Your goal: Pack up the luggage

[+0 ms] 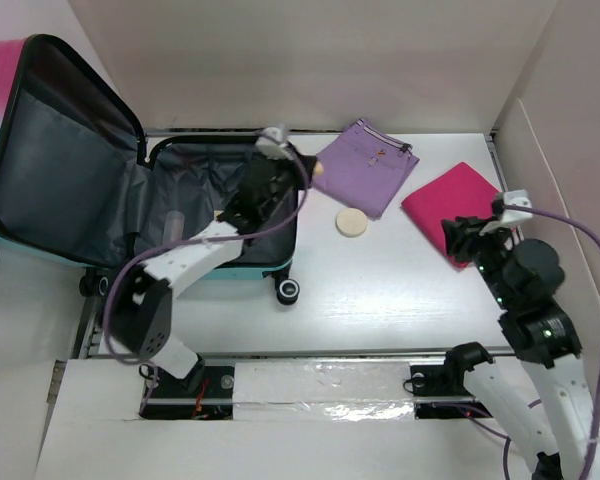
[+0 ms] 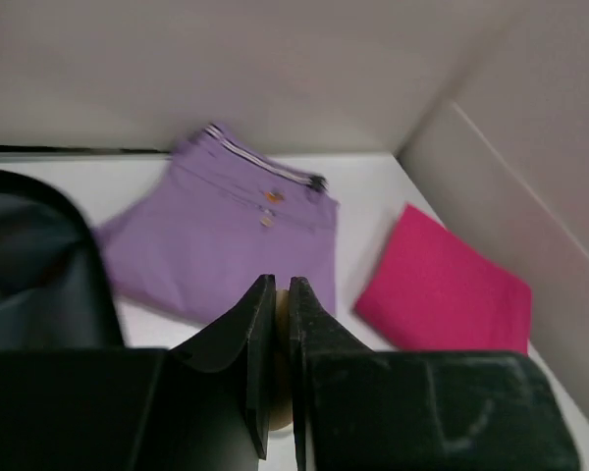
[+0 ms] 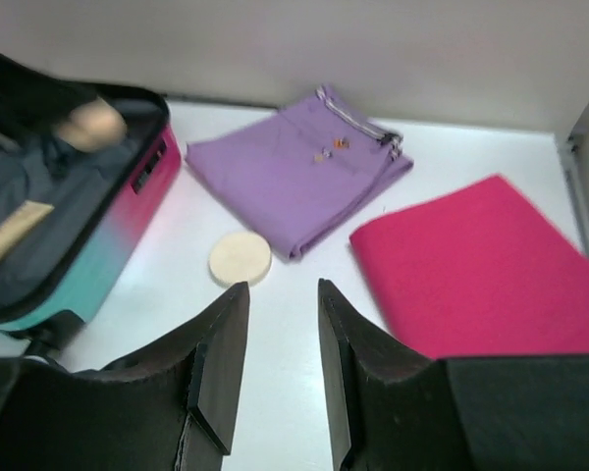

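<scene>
The left gripper (image 2: 282, 287) has its jaws shut on a small beige item. The right gripper (image 3: 282, 292) has its jaws apart, empty, near the folded bright pink cloth (image 3: 481, 265). The little pink-and-teal hard suitcase (image 1: 60, 170) lies open at the left. Pinching one layer might unfold the cloth.

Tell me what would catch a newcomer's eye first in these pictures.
The luggage lies open at the left of the table, lid raised, dark grey lining showing, with the left arm reaching over it. Then the bright colours: a folded purple garment at the far middle, a magenta cloth to its right, and a small round cream disc just in front of the garment.
</scene>
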Tool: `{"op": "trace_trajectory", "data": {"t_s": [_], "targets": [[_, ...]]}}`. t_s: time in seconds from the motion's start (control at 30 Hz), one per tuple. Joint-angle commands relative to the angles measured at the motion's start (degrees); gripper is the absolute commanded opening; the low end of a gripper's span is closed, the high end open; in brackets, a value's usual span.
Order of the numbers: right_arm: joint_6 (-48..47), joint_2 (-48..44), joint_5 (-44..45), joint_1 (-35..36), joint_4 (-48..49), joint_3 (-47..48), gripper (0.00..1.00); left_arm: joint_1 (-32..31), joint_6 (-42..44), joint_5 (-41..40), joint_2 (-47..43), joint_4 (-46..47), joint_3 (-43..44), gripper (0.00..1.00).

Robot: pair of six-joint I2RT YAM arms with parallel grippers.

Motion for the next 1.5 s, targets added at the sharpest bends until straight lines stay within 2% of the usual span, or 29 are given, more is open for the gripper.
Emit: {"op": "trace_trajectory", "data": {"t_s": [0.0, 0.07, 0.1, 0.13, 0.17, 0.2, 0.27, 0.3, 0.37, 0.5, 0.6, 0.7, 0.83, 0.93, 1.07, 1.17, 1.3, 1.37, 1.47], "targets": [[2.76, 3.32, 1.41, 0.28, 9.04, -5.8, 0.39, 2.9, -5.73, -10.46, -9.21, 5.66, -8.27, 0.0], [4.96, 4.81, 1.33, 0.8, 14.2, -8.35, 0.39, 5.28, -7.49, -16.52, -12.31, 4.09, -13.0, 0.02], [5.58, 5.78, 0.72, 0.8, 16.15, -10.97, 0.4, 8.16, -8.72, -18.28, -14.23, 3.03, -13.99, 0.1], [6.37, 8.92, 0.54, 0.8, 17.91, -11.87, 0.41, 9.67, -11.43, -19.26, -14.78, 1.54, -14.78, 0.23], [6.64, 10.87, 0.62, 1.33, 20.63, -12.58, 0.43, 10.81, -12.59, -19.53, -15.13, -1.0, -16.01, 0.54], [6.72, 13.15, 0.71, 1.33, 22.22, -13.63, 0.49, 12.22, -13.47, -19.7, -15.65, -2.24, -16.37, 0.66], [7.08, 20.97, 0.97, 1.85, 25.82, -13.9, 0.55, 12.23, -14.62, -20.49, -16.36, -4.97, -17.33, 0.81], [7.34, 23.95, 1.41, 1.86, 26.1, -13.73, 0.6, 12.23, -14.62, -20.58, -17.67, -4.98, -17.77, 0.83], [9.44, 32.19, 2.11, 2.47, 30.83, -13.02, 0.63, 12.23, -15.4, -21.2, -19.34, -4.63, -19.35, 0.84], [11.91, 45.58, 3.25, 4.14, 36.56, -10.66, 0.62, 12.23, -15.76, -22.52, -27.23, -3.66, -22.34, 0.82], [12.79, 55.4, 4.58, 4.67, 37.7, -6.18, 0.6, 8.28, -15.94, -22.43, -34.34, -2.08, -26.47, 0.75], [14.37, 63.85, 2.74, 4.67, 38.06, -1.27, 0.6, 5.65, -17.25, -17.17, -41.46, 1.16, -32.44, 0.69], [16.39, 69.23, 3.08, 5.81, 38.14, 1.83, 0.6, 4.85, -18.57, -12.94, -48.69, 0.31, -38.68, 0.67], [18.4, 72.57, 3.7, 5.81, 39.99, 2.53, 0.58, 4.85, -18.49, -10.41, -53.27, -1.02, -39.92, 0.66], [20.52, 77.14, 4.4, 5.81, 40.25, 5.17, 0.57, 4.85, -15.42, -7.31, -58.37, -4.09, -41.32, 0.61], [22.54, 79.43, 5.54, 6.42, 40.69, 6.14, 0.45, 4.85, -14.36, -7.31, -62.85, -4.63, -43.43, 0.59], [24.39, 76.39, 10.0, 8.0, 44.64, 2.46, 0.06, 4.32, -12.25, -6.26, -65.93, -4.01, -45.2, 0.59], [24.22, 72.61, 11.17, 10.02, 46.93, -0.18, 0.0, 4.32, -11.81, -5.12, -66.2, -2.88, -46.07, 0.59], [22.38, 63.12, 12.48, 12.31, 44.93, -2.65, 0.0, 3.79, -11.37, -4.76, -66.55, -1.3, -46.86, 0.59]]}}
